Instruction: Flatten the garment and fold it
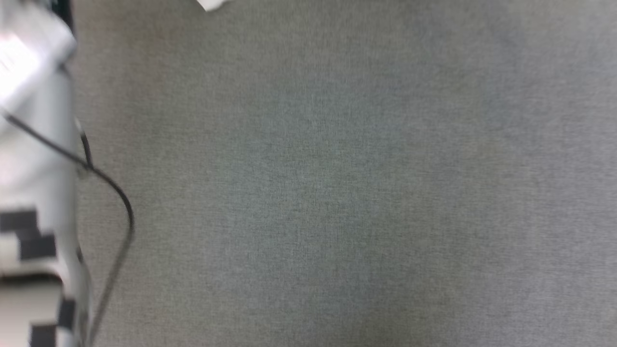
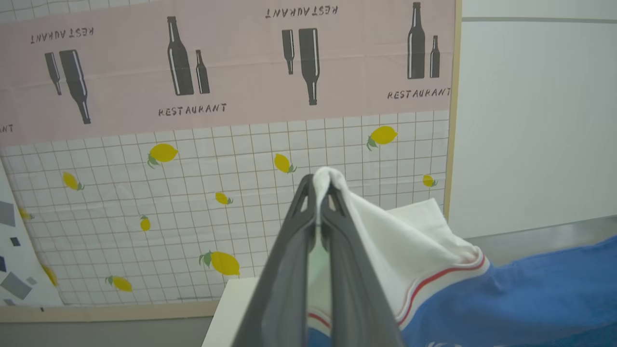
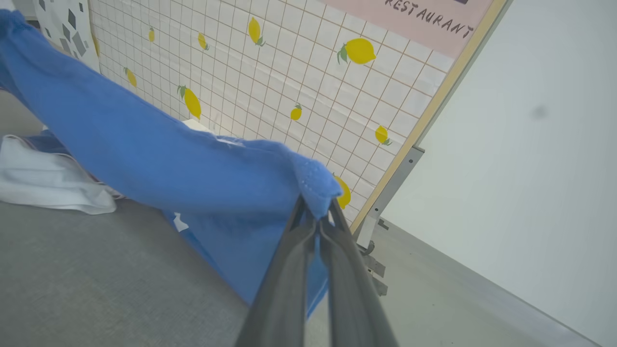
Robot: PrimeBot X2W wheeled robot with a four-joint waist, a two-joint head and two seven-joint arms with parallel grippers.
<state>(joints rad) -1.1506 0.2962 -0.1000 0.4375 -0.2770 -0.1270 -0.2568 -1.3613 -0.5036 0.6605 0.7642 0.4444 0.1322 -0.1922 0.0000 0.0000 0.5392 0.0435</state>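
In the left wrist view my left gripper (image 2: 318,193) is shut on the garment's white sleeve (image 2: 409,241), which drapes over the fingertips. Red-striped trim joins the sleeve to the blue body (image 2: 530,294) at the lower right. In the right wrist view my right gripper (image 3: 315,212) is shut on a blue edge of the garment (image 3: 144,154). The cloth is lifted and stretches away to the upper left, and a white part (image 3: 48,183) lies on the grey surface. A pale forearm (image 1: 33,168) with a black cable (image 1: 115,193) shows at the head view's left edge.
The grey fabric-covered table (image 1: 337,193) spreads across the head view. Behind it stands a printed backdrop (image 2: 241,168) with lemons, a grid and bottle pictures. Its wooden edge sits on a metal bracket (image 3: 385,193). A plain white wall (image 2: 530,120) is to the right.
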